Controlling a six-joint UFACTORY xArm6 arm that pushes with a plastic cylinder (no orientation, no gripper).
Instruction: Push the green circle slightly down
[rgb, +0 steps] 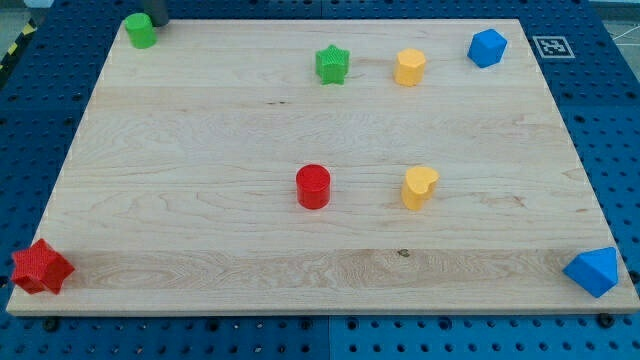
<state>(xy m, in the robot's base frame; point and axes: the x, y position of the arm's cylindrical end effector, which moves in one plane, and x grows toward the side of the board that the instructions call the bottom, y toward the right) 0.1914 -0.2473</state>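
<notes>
The green circle stands at the board's top left corner, close to the top edge. My tip comes down from the view's top, just right of and slightly above the green circle. It looks to be touching the circle's upper right side or very close to it. Only the rod's short lower end shows.
A green star, a yellow block and a blue block sit along the top. A red circle and a yellow heart sit mid-board. A red star is bottom left, a blue block bottom right.
</notes>
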